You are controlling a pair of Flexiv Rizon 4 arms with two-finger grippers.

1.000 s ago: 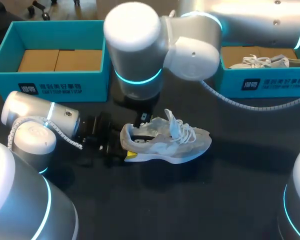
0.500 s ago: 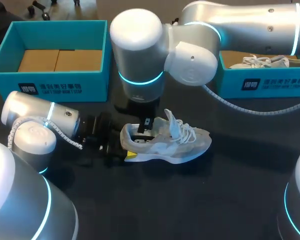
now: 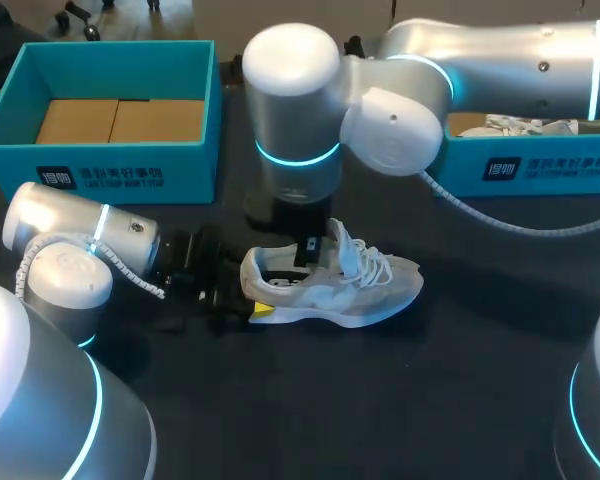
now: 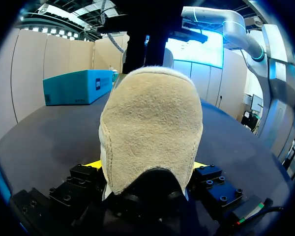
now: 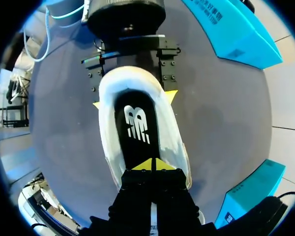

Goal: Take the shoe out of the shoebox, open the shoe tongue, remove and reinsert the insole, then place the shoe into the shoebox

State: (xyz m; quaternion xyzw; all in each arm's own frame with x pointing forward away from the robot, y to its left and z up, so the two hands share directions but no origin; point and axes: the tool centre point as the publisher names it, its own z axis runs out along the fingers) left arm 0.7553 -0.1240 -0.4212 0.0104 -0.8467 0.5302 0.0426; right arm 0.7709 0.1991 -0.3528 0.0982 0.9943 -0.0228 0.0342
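Left jaws, change: They have not moved. My left arm lies low on the worktop, and its jaws squeeze the heel of the shoe from both sides.
Shoe, change: It has stayed put. It stands on its sole between the two boxes, with the toe to the right.
Right jaws, change: My right arm has slid a bit to the right. Its jaws now hang over the shoe's opening, nearer the tongue than the heel. The yellow tips are pressed together, and I see nothing pinched between them.
Insole: The black insole lies flat inside the shoe, right under my right jaws.
What it means: I think I am at the insole step. The shoe is out of its box and not yet back in.
Count, boxes: Two. The left shoebox has only brown cardboard in it. The right shoebox holds a second shoe.
Count, shoes: Two.
Count, insoles I can see: One.
Count, arms: Two.
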